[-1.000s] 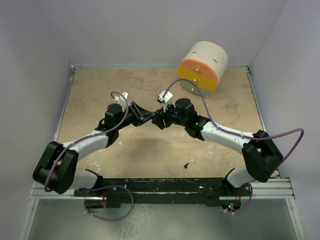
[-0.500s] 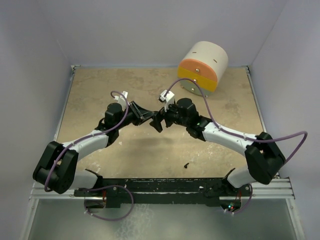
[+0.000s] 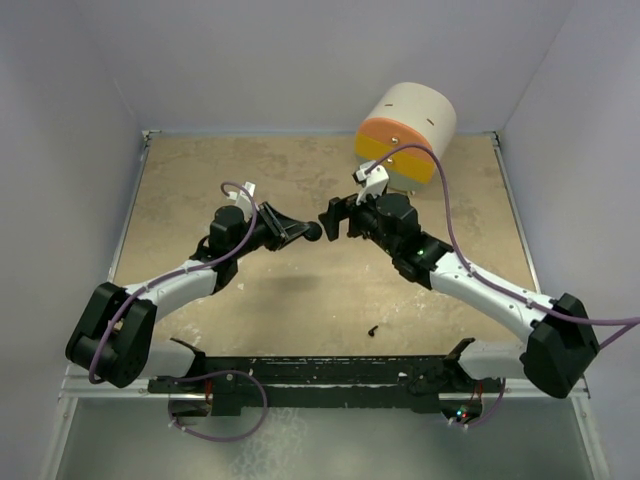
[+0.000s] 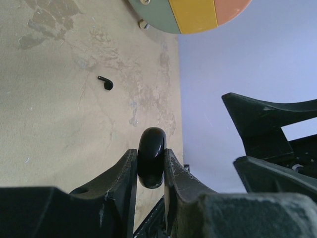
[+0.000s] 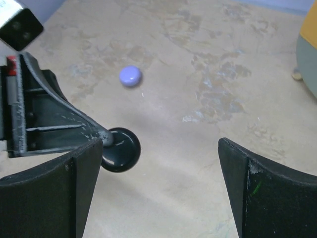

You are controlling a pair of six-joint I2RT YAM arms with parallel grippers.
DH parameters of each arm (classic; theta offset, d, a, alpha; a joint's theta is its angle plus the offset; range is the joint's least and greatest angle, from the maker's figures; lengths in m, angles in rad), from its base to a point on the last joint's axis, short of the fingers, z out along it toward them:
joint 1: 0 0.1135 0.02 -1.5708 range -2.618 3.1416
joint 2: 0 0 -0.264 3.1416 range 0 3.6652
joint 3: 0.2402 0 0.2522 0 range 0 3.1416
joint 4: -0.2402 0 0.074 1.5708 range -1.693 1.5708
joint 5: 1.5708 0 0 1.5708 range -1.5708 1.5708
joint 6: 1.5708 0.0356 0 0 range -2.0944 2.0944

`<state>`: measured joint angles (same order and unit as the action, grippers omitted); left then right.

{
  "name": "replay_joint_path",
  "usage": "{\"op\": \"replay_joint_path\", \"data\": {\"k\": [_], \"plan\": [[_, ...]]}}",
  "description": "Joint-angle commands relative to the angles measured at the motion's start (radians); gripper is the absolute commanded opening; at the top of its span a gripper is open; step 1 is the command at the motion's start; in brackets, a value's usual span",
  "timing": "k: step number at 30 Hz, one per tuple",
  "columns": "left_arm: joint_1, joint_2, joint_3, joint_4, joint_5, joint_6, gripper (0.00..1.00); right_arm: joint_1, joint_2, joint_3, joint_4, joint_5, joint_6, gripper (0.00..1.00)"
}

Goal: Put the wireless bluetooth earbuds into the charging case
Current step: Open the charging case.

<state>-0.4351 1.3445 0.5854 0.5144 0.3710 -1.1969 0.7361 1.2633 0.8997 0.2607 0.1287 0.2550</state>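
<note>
One beige mottled table (image 3: 200, 180) carries the whole setup, walled in by pale panels.

One large cylinder (image 3: 405, 125) lies on its side at the back, just right of centre. It has a cream body, and the face turned toward the arms is banded orange and yellow.

Left gripper (image 4: 150, 166): clenched on a black glossy puck (image 4: 151, 148). The puck is pinched edge-on between the two fingers and held above the table near its middle.

Right gripper (image 5: 158, 144): released, fingers spread wide with nothing between them. It faces the left gripper from the right, close to the puck but not touching it.

Pale lilac round piece (image 5: 130, 76): seen only in the right wrist view, beyond the puck and over bare tabletop. It is blurred, so I cannot tell whether it rests on the surface or what it is.

Black earbud (image 3: 372, 329): lies loose on the table toward the near edge, between the two arm bases and well apart from both grippers. In the left wrist view it shows a short stem and a rounded head. No gripper is in contact with it.
</note>
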Motion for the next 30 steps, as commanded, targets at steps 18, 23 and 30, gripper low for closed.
{"op": "replay_joint_path", "data": {"k": [18,23,30], "plan": [[-0.007,-0.019,0.052,0.042,-0.001,-0.012,0.0,-0.002,0.105,-0.017,-0.011,-0.007,0.044,1.0],[-0.005,-0.02,0.054,0.045,-0.001,-0.014,0.0,-0.002,0.139,-0.027,-0.003,-0.024,0.05,1.0],[-0.007,-0.02,0.057,0.045,0.001,-0.019,0.0,-0.002,0.149,-0.048,0.033,-0.023,0.061,1.0]]}}
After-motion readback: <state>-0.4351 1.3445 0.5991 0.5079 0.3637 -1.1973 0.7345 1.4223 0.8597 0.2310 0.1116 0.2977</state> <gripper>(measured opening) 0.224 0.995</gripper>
